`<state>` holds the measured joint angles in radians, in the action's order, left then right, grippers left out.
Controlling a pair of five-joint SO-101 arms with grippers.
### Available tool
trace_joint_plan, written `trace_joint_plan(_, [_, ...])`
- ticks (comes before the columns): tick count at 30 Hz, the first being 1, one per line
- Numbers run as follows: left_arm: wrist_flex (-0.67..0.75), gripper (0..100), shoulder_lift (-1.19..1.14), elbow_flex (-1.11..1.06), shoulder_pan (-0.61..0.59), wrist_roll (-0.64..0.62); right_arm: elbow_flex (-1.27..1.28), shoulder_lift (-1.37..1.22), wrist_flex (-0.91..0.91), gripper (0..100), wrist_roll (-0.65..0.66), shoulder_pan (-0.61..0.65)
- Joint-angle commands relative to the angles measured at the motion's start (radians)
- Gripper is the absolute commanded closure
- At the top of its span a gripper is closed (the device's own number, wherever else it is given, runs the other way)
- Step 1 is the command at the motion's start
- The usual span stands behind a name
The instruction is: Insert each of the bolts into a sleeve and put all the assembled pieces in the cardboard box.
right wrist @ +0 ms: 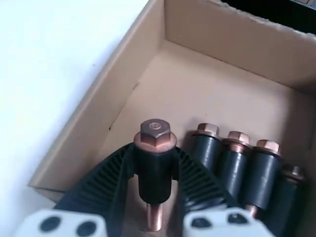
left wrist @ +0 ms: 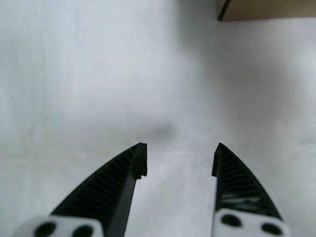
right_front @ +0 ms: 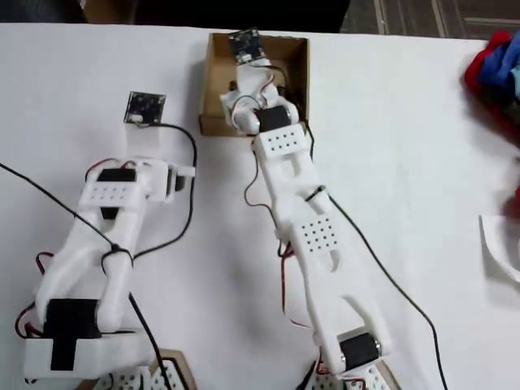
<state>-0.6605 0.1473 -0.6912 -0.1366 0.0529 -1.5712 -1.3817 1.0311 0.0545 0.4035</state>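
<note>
R pincer [right wrist: 154, 153] clamped on a bolt+sleeve assy [right wrist: 155, 173], head up, over the cardboard box [right wrist: 217, 34]. It's just beside four finished pcs [right wrist: 238, 158] lined up inside. L pincer [left wrist: 178, 160] spread wide over the table [left wrist: 74, 74], box corner near.

A box [right_front: 213, 81] is set far centre on the table [right_front: 406, 122]. The right arm [right_front: 317, 236] is stretched out, its wrist held over the box. The left arm [right_front: 106, 211] is folded at the left, apart. Cloth [right_front: 496, 65] is seen at the far right.
</note>
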Motion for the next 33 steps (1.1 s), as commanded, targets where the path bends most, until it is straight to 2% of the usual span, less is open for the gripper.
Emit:
trace_joint_plan(1, [0.017,77,0.006,0.002,-0.005,0.011,-0.008,0.028,0.008,97.8,0.008,0.004])
trace_joint_plan(7, [0.017,77,0.006,0.002,-0.005,0.011,-0.008,0.027,0.027,97.8,0.006,0.001])
trace_joint_plan(10, [0.017,77,0.006,0.002,-0.005,0.011,-0.008,0.027,0.05,97.8,-0.035,0.002])
trace_joint_plan(17, [0.017,77,0.006,0.002,-0.005,0.011,-0.008,0.027,0.01,97.6,-0.046,0.001])
trace_joint_plan(23, [0.017,77,0.006,0.002,-0.005,0.011,0.038,0.028,0.005,85.4,-0.044,0.001])
trace_joint_plan(33, [0.017,77,0.006,0.002,-0.005,0.011,0.021,0.038,-0.042,86.1,-0.041,-0.01])
